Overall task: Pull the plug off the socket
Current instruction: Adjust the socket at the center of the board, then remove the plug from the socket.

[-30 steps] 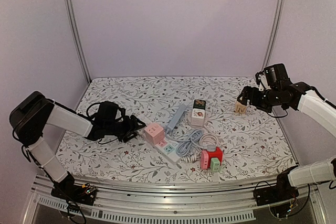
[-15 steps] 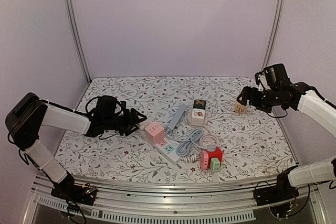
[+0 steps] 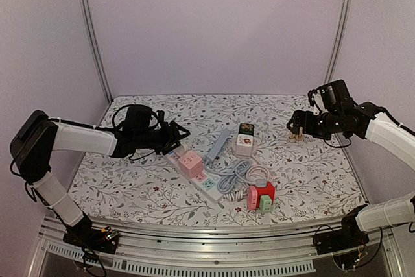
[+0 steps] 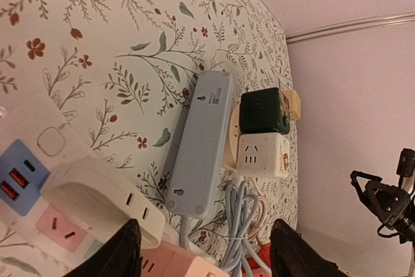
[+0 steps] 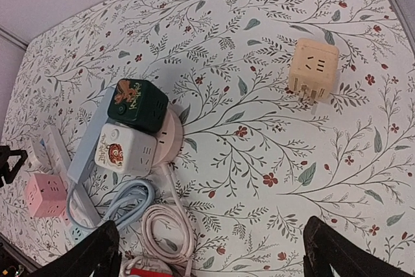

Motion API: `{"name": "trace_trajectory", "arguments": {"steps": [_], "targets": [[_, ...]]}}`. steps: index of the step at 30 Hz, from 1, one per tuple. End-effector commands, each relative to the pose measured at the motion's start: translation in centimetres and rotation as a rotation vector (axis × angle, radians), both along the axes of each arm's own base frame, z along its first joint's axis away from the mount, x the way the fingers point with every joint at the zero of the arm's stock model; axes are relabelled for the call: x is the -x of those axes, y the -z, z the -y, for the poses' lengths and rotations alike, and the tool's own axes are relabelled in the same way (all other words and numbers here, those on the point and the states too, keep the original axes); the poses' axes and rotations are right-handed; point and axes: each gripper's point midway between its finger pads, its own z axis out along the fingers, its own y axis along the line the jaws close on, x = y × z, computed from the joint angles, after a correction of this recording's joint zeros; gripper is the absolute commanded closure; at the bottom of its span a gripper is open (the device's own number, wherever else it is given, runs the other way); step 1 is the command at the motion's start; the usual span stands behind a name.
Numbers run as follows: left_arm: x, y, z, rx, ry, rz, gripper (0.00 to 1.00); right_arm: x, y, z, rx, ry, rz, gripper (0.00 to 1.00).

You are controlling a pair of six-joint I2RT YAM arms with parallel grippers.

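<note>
**Q:** Left gripper, state?
**A:** Jaws spread, pinching nothing. The white power strip lies just ahead. The pink cube plug sits on the strip, low between the fingers.

**Q:** Right gripper?
**A:** Spread wide, empty. The cream cube plug lies ahead on the table, apart.

Lab enclosure: aluminium frame posts, blank walls.

No legible text, brand or number anywhere.
</note>
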Motion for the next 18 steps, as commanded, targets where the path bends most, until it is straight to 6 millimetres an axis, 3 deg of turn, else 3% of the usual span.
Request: {"name": "trace_trajectory", "arguments": {"steps": [1,8,12,18], "targets": [[1.3,0.0,-1.6,-0.105,-0.02,0.006,0.33,0.8,-0.4,-2.0,0.05,-0.082,0.036,0.03],[3.5,-0.2,-5.8,-0.177,-0.081,0.003,0.27,2.2,-1.8,-9.0,0.081,-0.281,0.109,0.03],[4.8,0.9,-7.7,-0.187,-0.101,-0.027,0.26,2.5,-1.0,-13.1,0.127,-0.365,0.104,0.03],[5.8,1.3,-8.4,-0.167,-0.107,-0.037,0.26,4.1,0.6,-19.7,0.178,-0.52,0.096,0.03]]}}
